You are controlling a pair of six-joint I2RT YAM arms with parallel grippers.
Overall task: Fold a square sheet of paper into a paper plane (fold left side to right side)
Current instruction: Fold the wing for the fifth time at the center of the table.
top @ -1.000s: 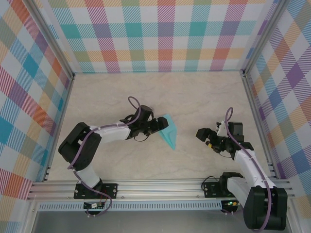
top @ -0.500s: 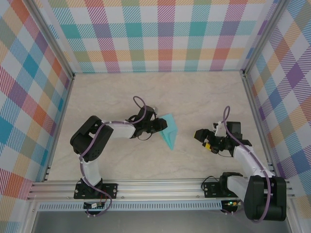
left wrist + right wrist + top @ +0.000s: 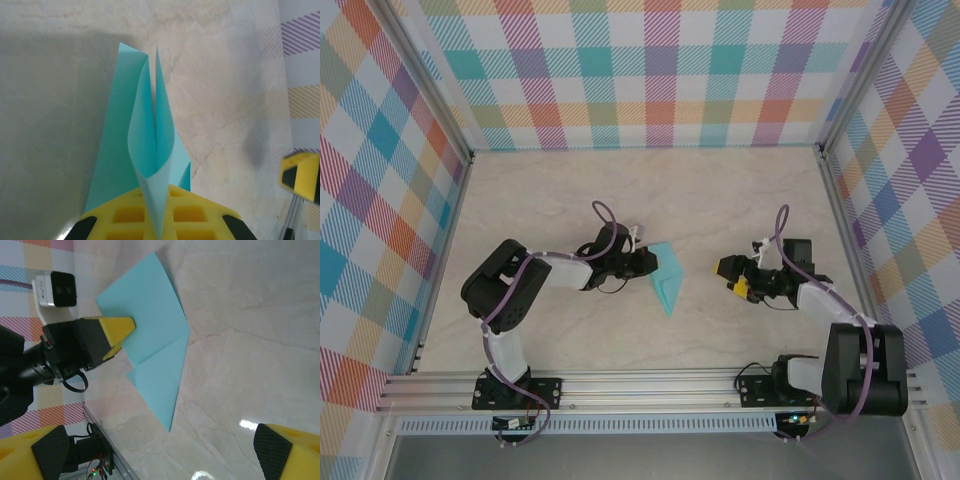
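Note:
The sheet of paper (image 3: 667,276), turquoise and folded into a pointed shape, lies mid-table with its tip toward the near edge. My left gripper (image 3: 642,262) is shut on its left edge. In the left wrist view the yellow pads (image 3: 125,215) pinch a raised flap of the paper (image 3: 150,150), which curls upward. My right gripper (image 3: 728,272) stands open a short way right of the paper, apart from it. In the right wrist view the paper (image 3: 150,340) lies ahead of my open right gripper (image 3: 160,457), with the left fingertip (image 3: 117,330) on its far edge.
Checked walls (image 3: 660,70) close off the back and both sides. An aluminium rail (image 3: 650,385) runs along the near edge by the arm bases. The marble tabletop (image 3: 650,190) stretches bare behind the paper.
My left gripper has shut on the paper's left edge and the flap has lifted. My right arm has swung left, closer to the paper, its jaws still wide.

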